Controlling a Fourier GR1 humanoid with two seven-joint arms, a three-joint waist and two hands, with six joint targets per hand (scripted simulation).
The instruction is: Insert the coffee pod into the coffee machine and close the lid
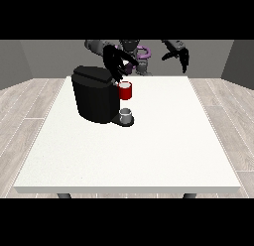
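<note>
The black coffee machine [94, 93] stands on the table's left half, with its lid [92, 74] raised open. A red thing at the machine [125, 91] sits at the front of its head. Below that, a grey thing [127, 115] rests on the machine's base; I cannot tell whether it is the pod. The hand at the view's left [116, 63] hovers over the front of the machine's head, just above the red thing, fingers spread and pointing down. The hand at the view's right [179, 53] is raised behind the table's far edge, fingers hanging relaxed, holding nothing.
The white table [163, 141] stretches wide to the right of and in front of the machine. The robot's torso [136, 54] is behind the far edge. Wooden floor surrounds the table.
</note>
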